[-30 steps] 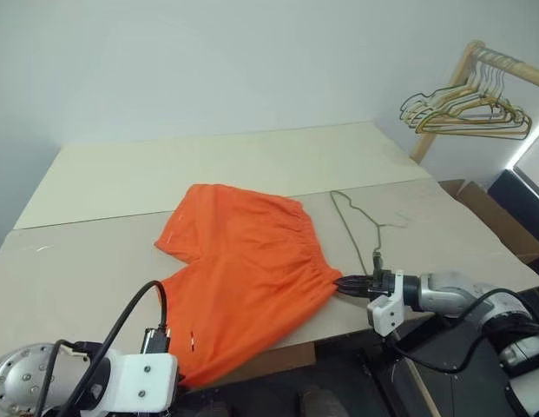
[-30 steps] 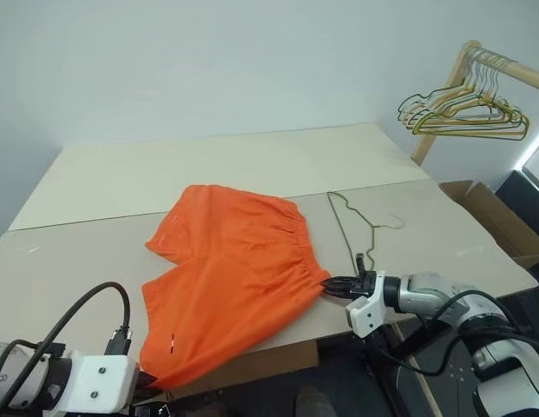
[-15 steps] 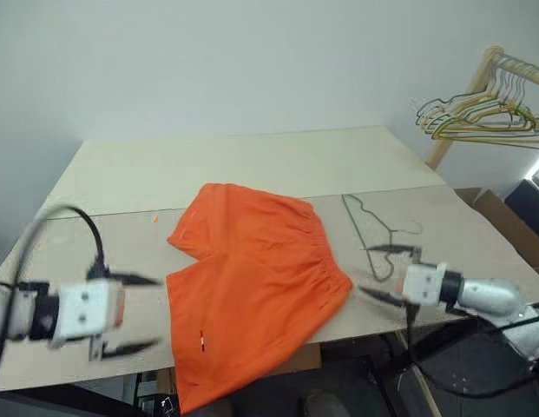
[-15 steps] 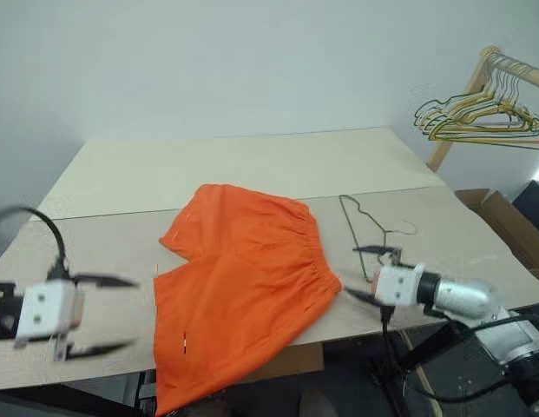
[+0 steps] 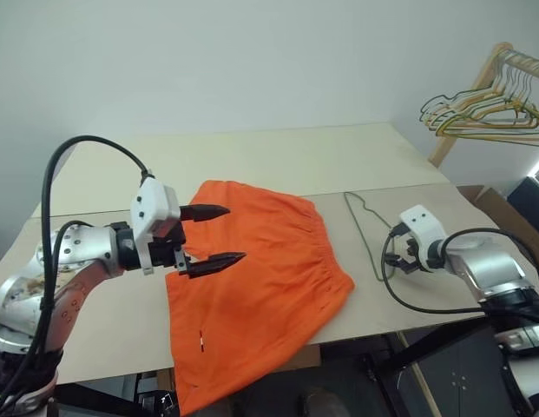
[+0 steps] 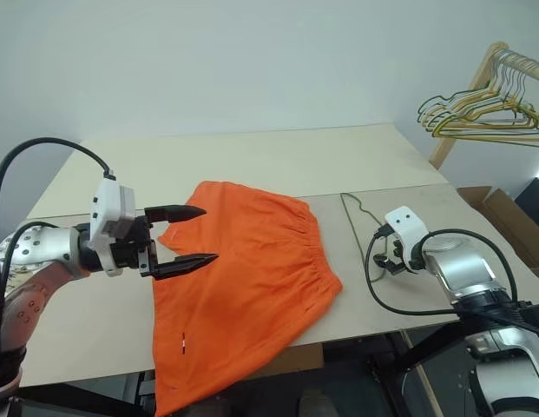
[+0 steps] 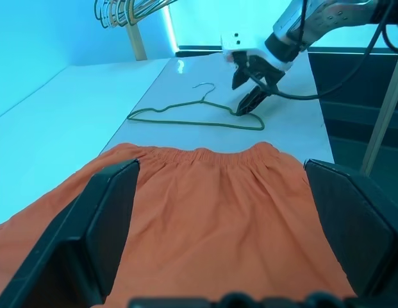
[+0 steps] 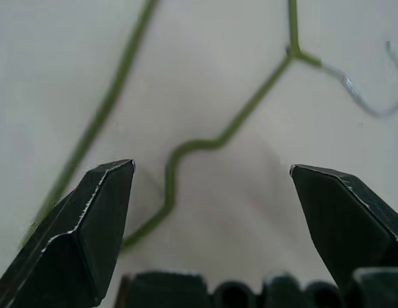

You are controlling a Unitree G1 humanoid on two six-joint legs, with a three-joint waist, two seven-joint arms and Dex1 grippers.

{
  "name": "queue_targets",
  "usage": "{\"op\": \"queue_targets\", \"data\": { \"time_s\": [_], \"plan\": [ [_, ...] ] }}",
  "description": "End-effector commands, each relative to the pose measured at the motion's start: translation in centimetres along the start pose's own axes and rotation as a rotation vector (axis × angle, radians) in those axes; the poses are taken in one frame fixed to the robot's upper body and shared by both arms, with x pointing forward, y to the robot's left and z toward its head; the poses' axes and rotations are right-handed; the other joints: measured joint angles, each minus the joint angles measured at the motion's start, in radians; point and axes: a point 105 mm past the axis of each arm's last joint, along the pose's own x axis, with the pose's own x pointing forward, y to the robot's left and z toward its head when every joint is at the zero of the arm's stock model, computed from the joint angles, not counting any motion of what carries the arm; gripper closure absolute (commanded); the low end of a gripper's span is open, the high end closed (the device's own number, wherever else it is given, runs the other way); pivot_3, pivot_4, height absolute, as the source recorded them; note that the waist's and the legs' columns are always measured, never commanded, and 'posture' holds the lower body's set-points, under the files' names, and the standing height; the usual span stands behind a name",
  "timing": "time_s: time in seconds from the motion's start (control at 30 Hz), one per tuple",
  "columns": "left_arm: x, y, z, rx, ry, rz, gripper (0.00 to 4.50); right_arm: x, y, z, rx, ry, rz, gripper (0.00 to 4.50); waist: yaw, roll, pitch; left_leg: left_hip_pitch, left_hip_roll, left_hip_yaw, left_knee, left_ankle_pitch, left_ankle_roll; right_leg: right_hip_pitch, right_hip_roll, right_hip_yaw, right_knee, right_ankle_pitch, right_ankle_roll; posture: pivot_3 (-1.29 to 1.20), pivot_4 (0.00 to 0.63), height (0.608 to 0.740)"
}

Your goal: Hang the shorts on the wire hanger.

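The orange shorts (image 5: 260, 278) lie flat on the table (image 5: 252, 156), one leg hanging over its front edge. Over their left side hovers my left gripper (image 5: 234, 233), open and empty, pointing across the fabric toward the waistband (image 7: 211, 155). The thin green wire hanger (image 5: 360, 217) lies flat just right of the shorts, its hook (image 8: 372, 96) toward the right. My right gripper (image 6: 386, 256) is open and empty, pointing down over the hanger's near end; its fingers (image 8: 96, 212) straddle the bent wire (image 8: 205, 141) without touching it.
A wooden rack (image 5: 464, 113) at the back right carries a bunch of gold and pale wire hangers (image 5: 482, 117). A cardboard box (image 5: 503, 208) stands beyond the table's right edge. The table's front edge is well clear of both grippers.
Both grippers have opened. The left arm rose from below the table's front edge to above the shorts. The right gripper left the waistband corner, moved right over the hanger and turned downward.
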Motion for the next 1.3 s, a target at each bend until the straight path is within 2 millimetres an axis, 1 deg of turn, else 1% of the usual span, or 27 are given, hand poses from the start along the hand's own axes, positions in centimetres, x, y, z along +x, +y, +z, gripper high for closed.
{"op": "queue_targets", "data": {
  "time_s": [0.03, 0.1, 0.17, 0.23, 0.27, 0.33, 0.4, 0.43, 0.53, 0.57, 0.6, 0.63, 0.67, 0.7, 0.73, 0.77, 0.8, 0.83, 0.93, 1.0, 1.07, 1.13, 1.2, 1.3],
  "plan": [
    [-0.1, -0.1, 0.5, 0.035, -0.004, -0.008, 0.0, -0.2, -0.4, -0.6, 0.062, 0.072, 0.014, 0.37, 0.0, 0.0, 0.0, 0.0, 0.0, 0.0, 0.001, 0.0, 0.0, 0.0, 0.0, 0.0, 0.0, 0.0, 0.0, -0.09, 0.0, 0.74],
    [-0.2, -0.2, 0.5, 0.036, -0.002, -0.009, 0.0, -0.2, 0.0, -0.9, 0.093, 0.095, 0.052, 0.9, 0.0, 0.0, -0.001, 0.0, 0.0, 0.0, 0.001, 0.0, 0.0, 0.001, 0.0, 0.0, -0.001, 0.0, 0.0, -0.09, 0.0, 0.74],
    [-0.2, -0.3, 0.5, 0.035, 0.001, -0.007, 0.0, -0.2, 0.3, -1.1, 0.132, 0.113, 0.073, 1.59, 0.002, 0.0, -0.001, 0.001, 0.0, 0.0, 0.001, 0.0, 0.0, 0.001, 0.0, 0.0, -0.001, 0.0, 0.0, -0.09, 0.0, 0.74],
    [-0.2, -0.3, 0.4, 0.036, 0.002, -0.006, 0.0, -0.3, 0.5, -1.1, 0.172, 0.127, 0.085, 2.43, 0.002, -0.001, -0.002, 0.001, 0.0, 0.0, 0.002, 0.0, 0.0, 0.001, 0.0, 0.0, -0.001, 0.0, 0.0, -0.09, 0.0, 0.74],
    [-0.1, -0.3, 0.4, 0.038, 0.002, -0.005, 0.0, -0.3, 0.5, -1.0, 0.198, 0.131, 0.084, 2.74, 0.002, -0.001, -0.002, 0.001, 0.0, 0.0, 0.002, 0.0, 0.0, 0.001, 0.0, 0.0, -0.001, 0.0, 0.0, -0.09, 0.0, 0.74],
    [-0.1, -0.2, 0.4, 0.041, 0.001, -0.003, 0.0, -0.4, 0.5, -0.8, 0.244, 0.137, 0.083, 3.52, 0.002, -0.001, -0.002, 0.001, 0.0, 0.0, 0.002, 0.0, 0.0, 0.001, 0.0, 0.0, 0.0, 0.0, 0.0, -0.09, 0.0, 0.74],
    [0.1, 0.0, 0.5, 0.044, -0.001, 0.0, 0.0, -0.6, 0.2, -0.2, 0.263, 0.123, 0.061, 4.21, 0.002, -0.001, -0.002, 0.0, 0.0, 0.0, 0.002, 0.0, 0.0, 0.001, 0.0, 0.0, 0.0, 0.0, 0.0, -0.09, 0.0, 0.74],
    [0.1, 0.0, 0.5, 0.045, -0.002, 0.001, 0.0, -0.7, 0.1, 0.1, 0.265, 0.117, 0.051, 4.47, 0.001, -0.001, -0.002, 0.0, 0.0, 0.0, 0.002, 0.0, 0.0, 0.001, 0.0, 0.0, 0.0, 0.0, 0.0, -0.09, 0.0, 0.74],
    [0.3, 0.5, 0.7, 0.056, -0.008, 0.01, 0.0, -1.0, -0.6, 1.7, 0.233, 0.027, -0.003, 4.47, 0.0, -0.001, -0.002, 0.0, 0.0, 0.0, 0.002, 0.0, 0.0, 0.001, 0.001, 0.0, 0.0, 0.0, 0.0, -0.1, 0.0, 0.74],
    [0.5, 0.7, 0.8, 0.063, -0.013, 0.015, 0.0, -1.4, -1.2, 2.9, 0.2, -0.037, -0.049, 4.47, -0.001, -0.001, -0.002, 0.0, 0.0, 0.0, 0.002, 0.0, 0.0, 0.0, 0.0, 0.0, 0.0, 0.0, 0.0, -0.1, 0.0, 0.74],
    [0.6, 1.1, 1.0, 0.071, -0.017, 0.019, 0.0, -2.0, -1.9, 4.5, 0.11, -0.135, -0.117, 4.47, -0.001, -0.001, -0.002, 0.0, 0.0, 0.0, 0.002, 0.0, 0.0, 0.0, 0.0, 0.0, 0.0, 0.0, 0.0, -0.1, 0.0, 0.74],
    [0.8, 1.3, 1.1, 0.077, -0.021, 0.022, 0.0, -2.5, -2.3, 5.6, 0.044, -0.205, -0.163, 4.47, -0.001, -0.001, -0.002, 0.0, -0.001, 0.0, 0.002, 0.0, 0.0, 0.0, 0.0, 0.0, 0.0, 0.0, 0.0, -0.1, 0.0, 0.74],
    [0.9, 1.6, 1.3, 0.084, -0.026, 0.025, 0.0, -3.2, -2.7, 6.7, -0.077, -0.282, -0.233, 4.47, -0.002, -0.001, -0.002, -0.001, -0.001, 0.0, 0.002, 0.0, 0.0, -0.001, 0.0, 0.0, 0.0, 0.0, 0.0, -0.1, 0.0, 0.74],
    [1.0, 2.0, 1.5, 0.093, -0.033, 0.031, 0.0, -4.2, -2.8, 8.4, -0.215, -0.382, -0.298, 4.47, -0.003, 0.0, -0.002, -0.002, -0.001, 0.0, 0.002, 0.0, 0.0, -0.002, 0.0, 0.0, 0.0, 0.0, 0.0, -0.11, 0.0, 0.74],
    [1.2, 2.5, 1.9, 0.102, -0.043, 0.04, 0.0, -5.4, -2.6, 10.1, -0.369, -0.494, -0.357, 4.47, -0.002, 0.0, -0.002, -0.003, -0.001, 0.0, 0.002, 0.0, 0.0, -0.003, 0.0, 0.0, 0.001, 0.0, 0.0, -0.11, 0.0, 0.74],
    [1.4, 3.0, 2.1, 0.108, -0.049, 0.047, 0.0, -6.3, -2.2, 11.2, -0.477, -0.573, -0.388, 4.47, -0.001, 0.0, -0.002, -0.004, -0.001, 0.0, 0.002, 0.0, 0.0, -0.003, 0.0, 0.0, 0.001, 0.0, 0.001, -0.11, 0.0, 0.74],
    [1.6, 3.7, 2.5, 0.117, -0.058, 0.063, 0.0, -7.2, -1.8, 12.4, -0.65, -0.653, -0.457, 4.47, -0.005, 0.0, -0.002, -0.005, -0.001, 0.0, 0.002, 0.0, -0.001, -0.004, 0.0, -0.001, 0.001, 0.0, 0.001, -0.12, 0.0, 0.74],
    [1.7, 4.4, 2.9, 0.119, -0.065, 0.078, 0.0, -7.9, -1.2, 13.1, -0.816, -0.71, -0.507, 4.47, -0.006, 0.0, -0.002, -0.005, -0.001, 0.0, 0.002, 0.001, -0.001, -0.004, 0.0, 0.0, 0.001, 0.0, 0.001, -0.12, 0.0, 0.74],
    [2.2, 6.4, 4.2, 0.111, -0.086, 0.116, 0.0, -8.7, 0.3, 14.2, -1.192, -0.821, -0.609, 4.47, -0.023, 0.0, -0.002, -0.004, -0.001, 0.0, 0.003, 0.001, -0.001, -0.004, 0.001, -0.001, -0.001, 0.0, 0.001, -0.12, 0.0, 0.74],
    [2.5, 7.4, 4.7, 0.092, -0.086, 0.124, 0.0, -8.9, 1.0, 14.6, -1.33, -0.878, -0.641, 4.47, -0.033, 0.0, -0.002, -0.005, -0.001, 0.0, 0.003, 0.001, -0.002, -0.004, 0.0, -0.001, -0.001, 0.0, 0.001, -0.13, 0.0, 0.74],
    [3.0, 8.1, 4.5, 0.066, -0.052, 0.116, 0.0, -9.4, 1.5, 15.2, -1.392, -0.952, -0.669, 4.47, -0.046, 0.0, -0.002, -0.004, -0.001, 0.0, 0.003, 0.001, -0.002, -0.003, 0.001, 0.0, -0.001, 0.0, 0.001, -0.13, 0.0, 0.74],
    [3.6, 8.5, 3.6, 0.056, 0.009, 0.098, 0.0, -9.9, 2.3, 15.6, -1.421, -1.031, -0.667, 4.47, -0.054, 0.0, -0.002, -0.005, 0.0, -0.001, 0.003, 0.003, -0.004, -0.003, 0.001, 0.0, 0.0, 0.0, 0.001, -0.13, 0.0, 0.74],
    [4.2, 8.8, 2.1, 0.049, 0.097, 0.074, 0.0, -10.1, 2.6, 16.0, -1.447, -1.059, -0.681, 4.47, -0.063, 0.0, -0.002, -0.005, -0.001, -0.001, 0.003, 0.004, -0.007, -0.003, 0.001, 0.001, 0.001, 0.0, 0.001, -0.13, 0.0, 0.74],
    [5.0, 8.5, 0.7, 0.036, 0.169, 0.014, 0.0, -10.5, 3.0, 16.5, -1.461, -1.101, -0.692, 4.47, -0.082, 0.0, -0.002, -0.005, 0.0, -0.001, 0.003, 0.005, -0.009, -0.003, 0.0, 0.001, 0.001, 0.0, 0.001, -0.14, 0.0, 0.74]
  ]
}}
